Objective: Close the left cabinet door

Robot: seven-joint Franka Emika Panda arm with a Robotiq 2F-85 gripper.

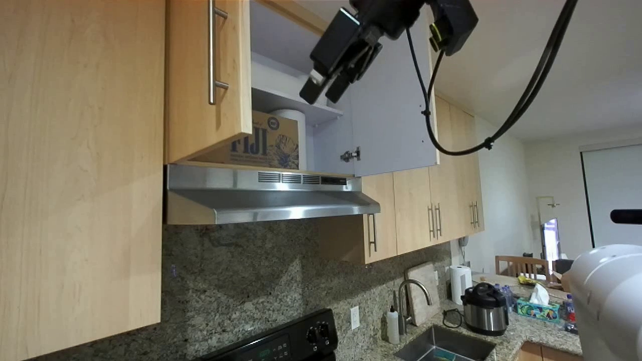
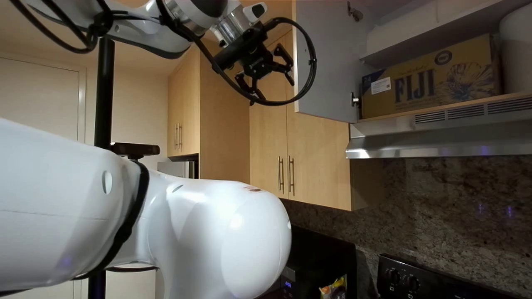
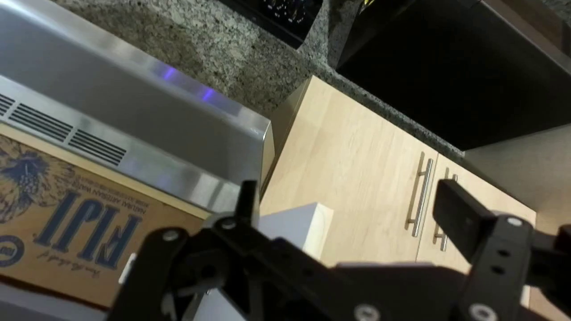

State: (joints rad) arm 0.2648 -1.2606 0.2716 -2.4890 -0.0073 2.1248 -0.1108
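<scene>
The left cabinet door (image 1: pixel 190 100) is light maple with a slim vertical metal bar handle (image 1: pixel 212 55). It stands open, swung out from the cabinet above the range hood. Its pale grey inner face shows in an exterior view (image 2: pixel 328 66), and its lower corner shows in the wrist view (image 3: pixel 290 227). My gripper (image 1: pixel 323 94) is open and empty, in front of the cabinet opening and apart from the door there. In an exterior view the gripper (image 2: pixel 273 90) appears close to the door's free edge; contact cannot be told. In the wrist view the door corner appears between the fingers (image 3: pixel 345 191).
The matching right door (image 1: pixel 391 110) is also open, inner face showing. A FIJI box (image 2: pixel 428 79) stands inside the cabinet. The steel range hood (image 1: pixel 281 193) lies below. Shut cabinets (image 2: pixel 318 162) stand beside it. A tall wood panel (image 1: pixel 80 165) is at the side. Cables loop from the arm.
</scene>
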